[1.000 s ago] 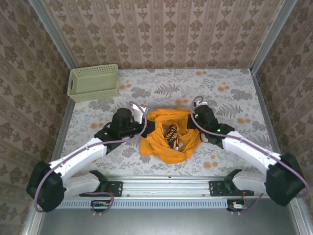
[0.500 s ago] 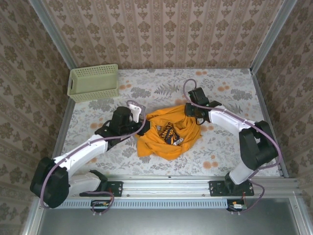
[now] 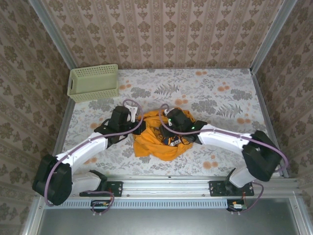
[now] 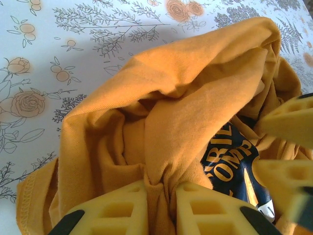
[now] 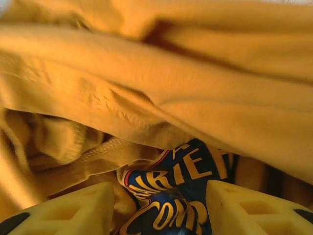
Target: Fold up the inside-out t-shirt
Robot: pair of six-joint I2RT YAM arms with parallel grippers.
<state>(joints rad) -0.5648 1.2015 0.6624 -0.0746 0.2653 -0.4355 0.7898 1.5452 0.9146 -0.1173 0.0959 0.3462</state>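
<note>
The table (image 3: pixel 220 93) is the biggest thing. It has a pale cloth with flowers and leaves on it.

The orange-yellow t-shirt (image 3: pixel 152 144) lies in the middle of the table, a little toward the near edge, between the two arms. It is not flat. It is bunched up in a soft lump with many folds. From above the lump is a bit wider from side to side than from front to back, and one loose flap hangs toward the near left. I cannot tell which way the neck or the bottom points.

The left arm (image 3: pixel 83 154) reaches in from the near left. The right arm (image 3: pixel 230 141) reaches in from the near right and lies over the far side of the shirt.

A pale green basket (image 3: pixel 94 82) sits at the far left corner of the table, well apart from the shirt.

The left gripper (image 4: pixel 161 190) is at the left side of the lump. Its two yellow fingers (image 4: pixel 120 203) are close together and pinch a fold of the shirt between them. The cloth puckers where they squeeze it.

The right gripper (image 5: pixel 159 198) is pushed into the top of the lump. Its yellow fingers (image 5: pixel 80 208) stand wide apart, and loose cloth lies between them without being squeezed.

A dark blue print (image 5: pixel 178 178) with yellow letters peeks out of the folds, right between the right fingers.

A stitched hem (image 4: pixel 29 196) shows at the near left of the left wrist view.
</note>
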